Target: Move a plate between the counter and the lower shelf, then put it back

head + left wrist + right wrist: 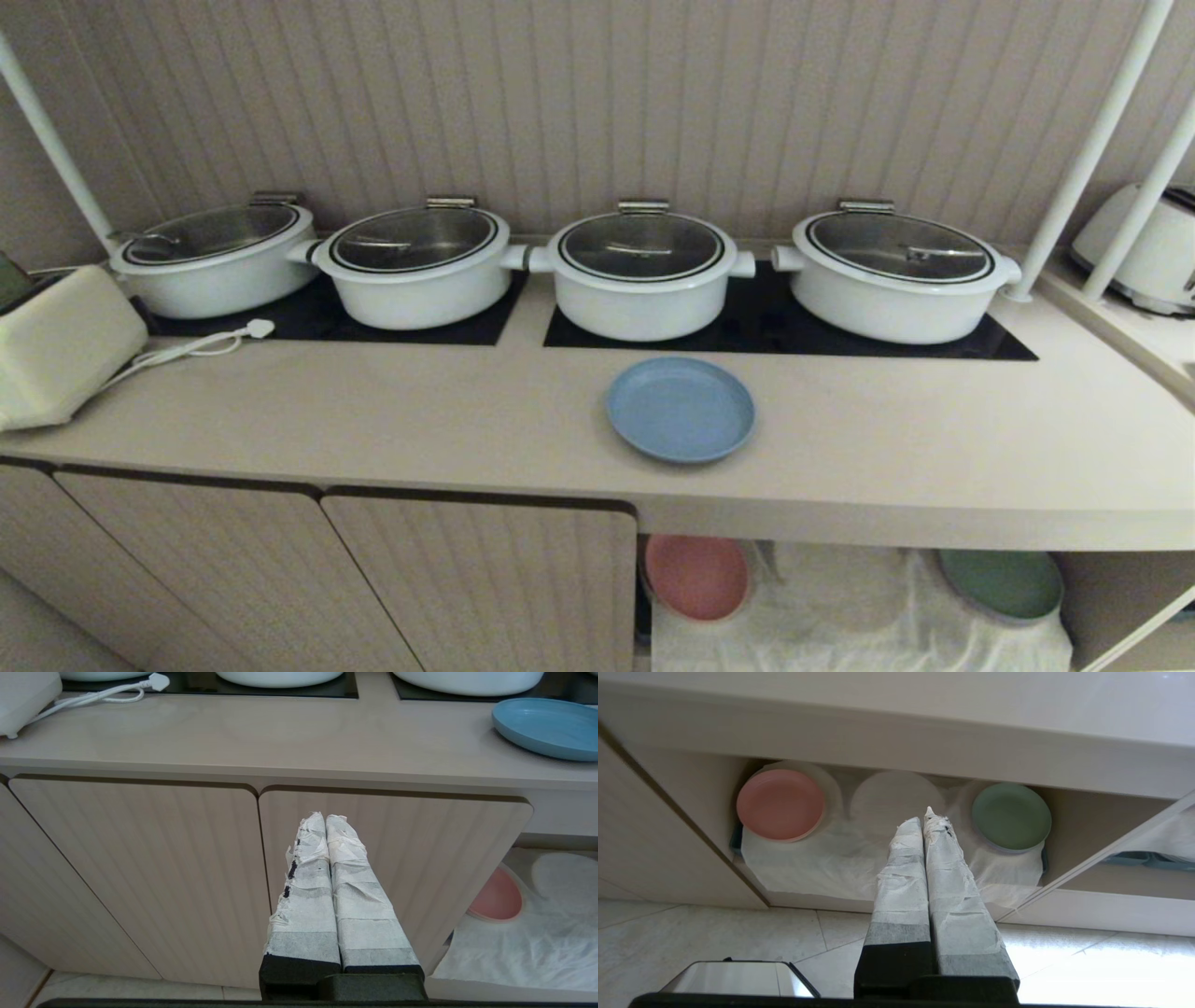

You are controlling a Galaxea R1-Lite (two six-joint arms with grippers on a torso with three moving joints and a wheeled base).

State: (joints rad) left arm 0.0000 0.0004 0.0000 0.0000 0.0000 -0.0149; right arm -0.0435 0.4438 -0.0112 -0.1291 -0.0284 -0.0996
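Note:
The light-blue plate [681, 409] lies flat on the beige counter [420, 411], just in front of the right hob panel; the left wrist view also catches the plate [546, 725] at its edge. The lower shelf [896, 858] is an open niche with a wrinkled white cloth, its middle hump [896, 800] bare. My right gripper [924, 814] is shut and empty, low in front of that niche. My left gripper [325, 817] is shut and empty, parked before the cabinet doors. Neither arm shows in the head view.
Several white lidded pots [642, 266] stand on the two black hob panels [775, 327]. A pink plate [781, 804] and a green plate [1011, 815] rest on the cloth's outer humps. A white appliance [56, 345] with a cord sits at the counter's left end; a toaster [1144, 247] on the right ledge.

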